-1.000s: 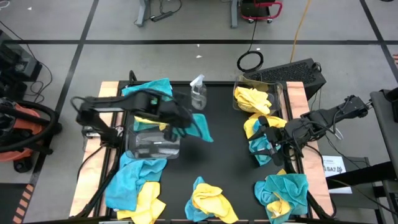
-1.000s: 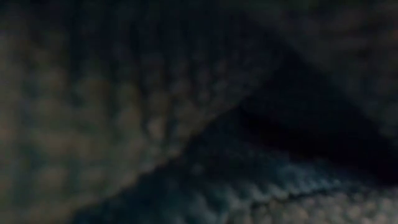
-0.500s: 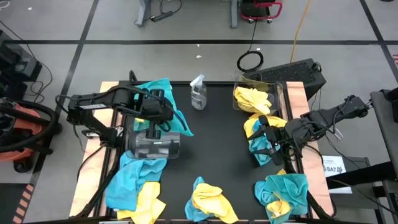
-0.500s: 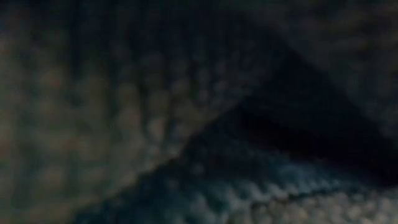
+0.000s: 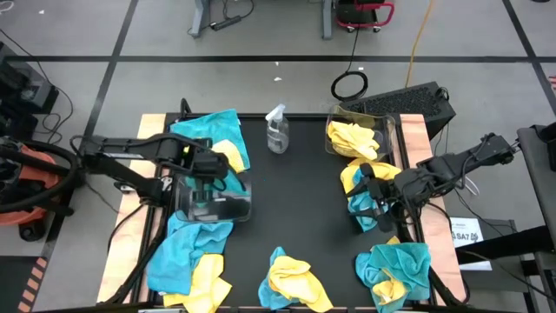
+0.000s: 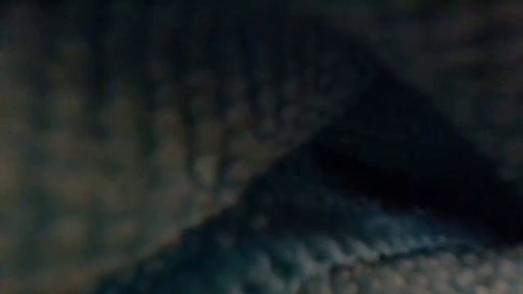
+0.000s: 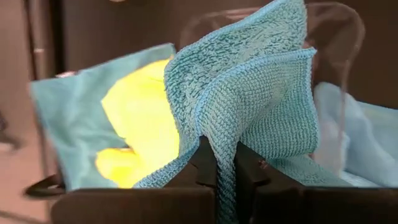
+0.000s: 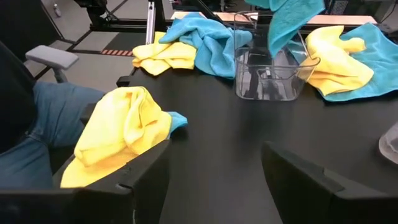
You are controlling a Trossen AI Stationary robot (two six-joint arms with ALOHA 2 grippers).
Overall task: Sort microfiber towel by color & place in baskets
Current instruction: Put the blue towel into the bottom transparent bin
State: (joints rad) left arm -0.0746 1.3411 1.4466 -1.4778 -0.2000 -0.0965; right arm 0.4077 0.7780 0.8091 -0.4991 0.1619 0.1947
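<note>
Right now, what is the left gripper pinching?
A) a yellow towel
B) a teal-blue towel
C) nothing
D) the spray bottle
B: in the left wrist view the left gripper is shut on a teal-blue towel, with the clear basket just behind it.

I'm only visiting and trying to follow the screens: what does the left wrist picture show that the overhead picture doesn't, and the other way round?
Only the left wrist view shows the left gripper's jaws pinching a fold of a teal-blue microfiber cloth tightly.

Only the high view shows the whole black table, the clear spray bottle, the far clear plastic bin of yellow cloths and the right gripper waiting, jaws open, at the right edge.

Both show the near clear plastic bin and the yellow cloth lying on a teal one beside it.
</note>
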